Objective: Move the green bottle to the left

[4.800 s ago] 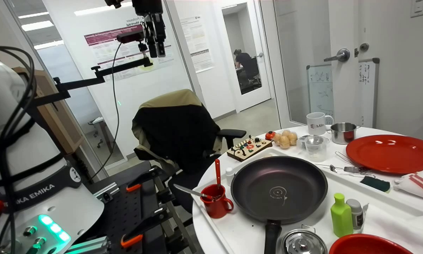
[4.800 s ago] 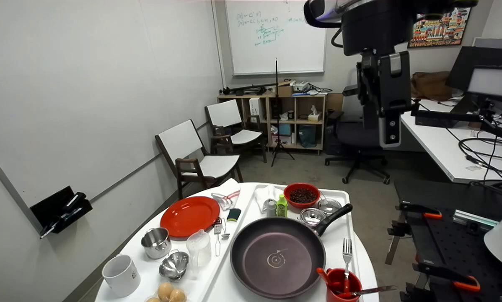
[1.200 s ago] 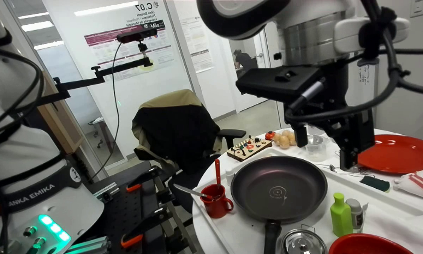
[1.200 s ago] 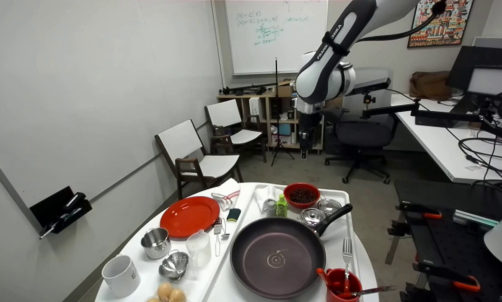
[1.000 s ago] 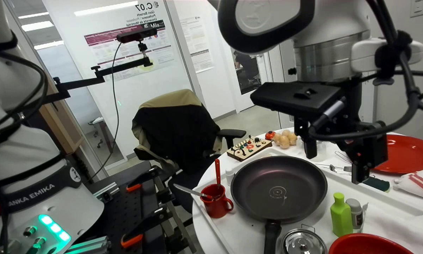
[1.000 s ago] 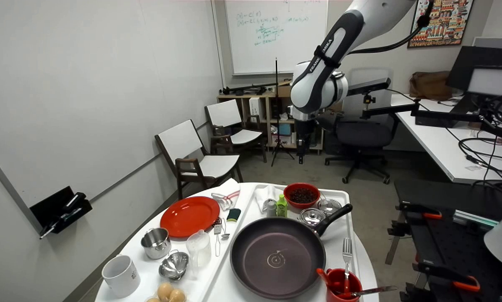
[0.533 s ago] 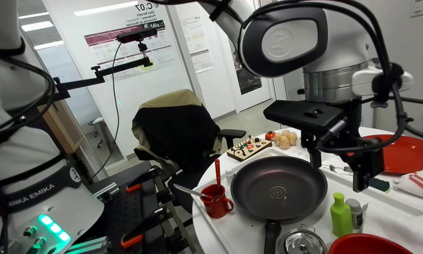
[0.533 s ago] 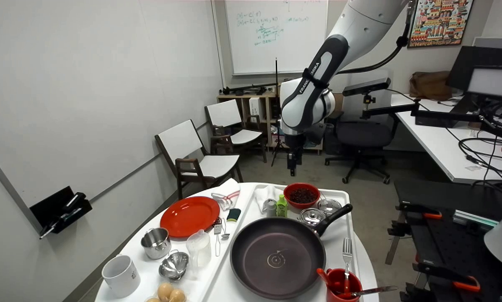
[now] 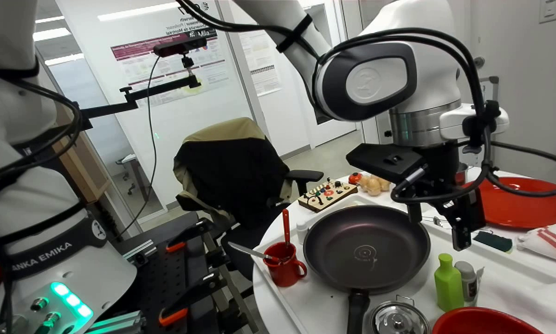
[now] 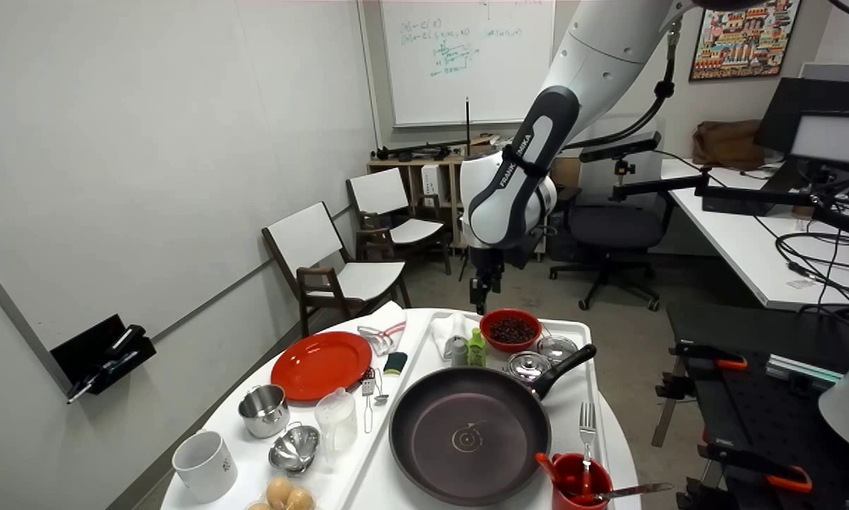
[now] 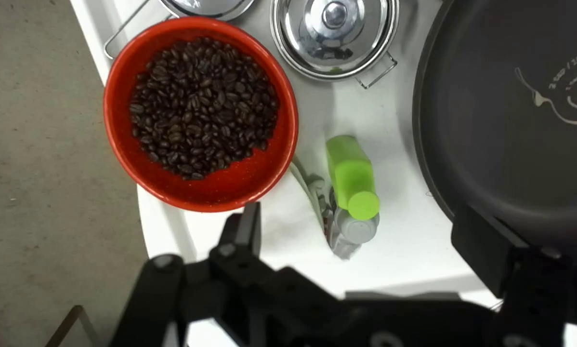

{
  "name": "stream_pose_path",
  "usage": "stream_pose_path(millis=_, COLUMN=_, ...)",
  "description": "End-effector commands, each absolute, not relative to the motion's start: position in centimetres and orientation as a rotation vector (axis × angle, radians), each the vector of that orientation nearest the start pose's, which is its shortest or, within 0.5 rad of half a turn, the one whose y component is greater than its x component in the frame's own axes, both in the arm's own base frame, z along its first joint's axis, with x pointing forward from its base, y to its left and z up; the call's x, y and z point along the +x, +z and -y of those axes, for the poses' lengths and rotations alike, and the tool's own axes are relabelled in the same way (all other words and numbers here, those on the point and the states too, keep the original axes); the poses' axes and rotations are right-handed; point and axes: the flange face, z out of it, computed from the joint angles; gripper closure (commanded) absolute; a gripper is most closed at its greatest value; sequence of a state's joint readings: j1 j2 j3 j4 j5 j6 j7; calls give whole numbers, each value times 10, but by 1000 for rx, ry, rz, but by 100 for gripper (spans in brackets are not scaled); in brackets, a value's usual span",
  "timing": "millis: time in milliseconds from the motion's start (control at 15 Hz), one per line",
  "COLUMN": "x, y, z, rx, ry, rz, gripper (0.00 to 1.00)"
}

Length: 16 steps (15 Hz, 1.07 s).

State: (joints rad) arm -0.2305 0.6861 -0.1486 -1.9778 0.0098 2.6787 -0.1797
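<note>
On a white rectangular tray (image 9: 322,302) we are seeing a round black frying pan (image 9: 366,253) — our black pincer (image 9: 438,231) is hanging aloft, spread wide, empty — and, near a round red bowl (image 11: 247,179), a light-green plastic bottle (image 11: 352,176) standing.

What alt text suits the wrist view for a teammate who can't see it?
A green bottle stands upright near the middle, close beside a small grey container, with the open gripper at the bottom edge. A red bowl of dark beans sits upper left, a lidded metal pot at top, a black frying pan cut off at right.
</note>
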Motion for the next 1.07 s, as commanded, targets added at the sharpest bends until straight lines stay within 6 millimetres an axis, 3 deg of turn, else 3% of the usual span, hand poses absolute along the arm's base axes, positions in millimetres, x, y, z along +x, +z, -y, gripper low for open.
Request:
stream_pose_path(millis=0, x=568, y=117, z=217, rx=-3262, ry=-86, rz=-411, gripper=0)
stream_pose_path(millis=200, x=569, y=114, z=213, rx=-3265, ry=-121, rz=-489, gripper=0)
stream_pose_path(millis=533, x=564, y=86, z=214, rx=-3262, ry=-64, rz=-539, gripper=0)
stream_pose_path(millis=1000, x=563, y=55, z=220, rx=-3245, ry=-8, rz=-466, gripper=0)
